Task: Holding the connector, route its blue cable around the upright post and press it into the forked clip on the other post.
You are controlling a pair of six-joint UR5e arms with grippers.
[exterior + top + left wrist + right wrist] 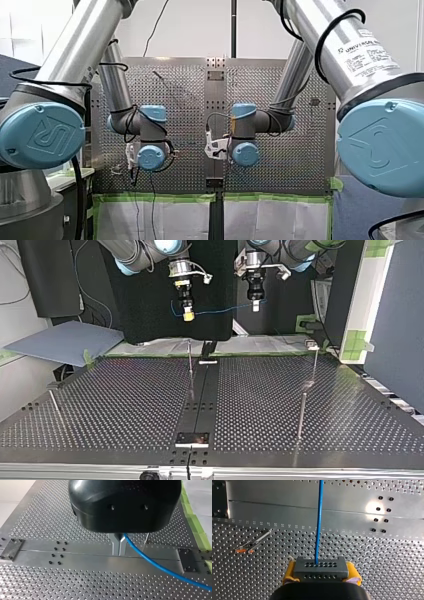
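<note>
In the top view both grippers hang high above the far edge of the perforated table (125, 405). My right gripper (188, 315), with yellow pads, is at that view's left, and my left gripper (255, 304) is at its right. The blue cable (225, 309) stretches between them. In the right wrist view my right gripper (321, 573) is shut on a dark grey connector block (321, 568), and the blue cable (319, 520) leaves it straight ahead. In the left wrist view my left gripper (119, 545), with metal fingers, is shut on the blue cable (155, 563).
Thin upright posts stand on the table: one near the middle (190, 360), two toward the top view's right (315, 365) (301, 415), one at its left (54, 406). I cannot tell which carries the forked clip. A dark plate strip (200, 400) runs down the table's middle.
</note>
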